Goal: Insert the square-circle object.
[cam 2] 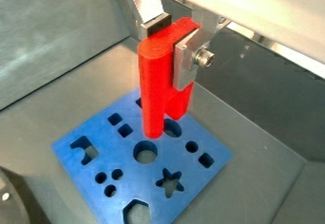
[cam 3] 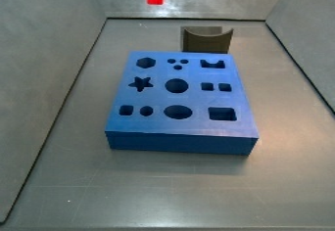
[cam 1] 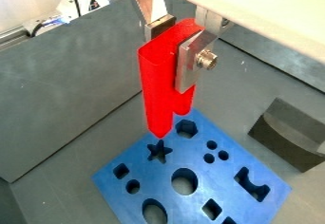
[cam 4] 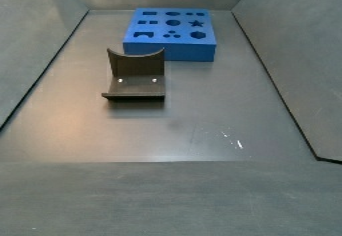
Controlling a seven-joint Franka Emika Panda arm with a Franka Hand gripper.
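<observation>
No readable text, label, brand, number or sign is showing on any surface | gripper (cam 1: 180,49) is holding the unmarked square-circle object (cam 1: 162,81); blue block (cam 3: 179,96) is bearing only shaped holes

Grey floor (cam 4: 201,130), walled on all sides. 2 things rest on it: blue block (cam 3: 181,103) with shaped holes; dark grey curved piece (cam 4: 135,76) near the block, apart from it. Gripper (cam 1: 180,49) above the block.

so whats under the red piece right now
In both wrist views the gripper holds the square-circle object above the blue block. Its lower end hides part of the block's top, so the hole beneath cannot be seen.
</observation>
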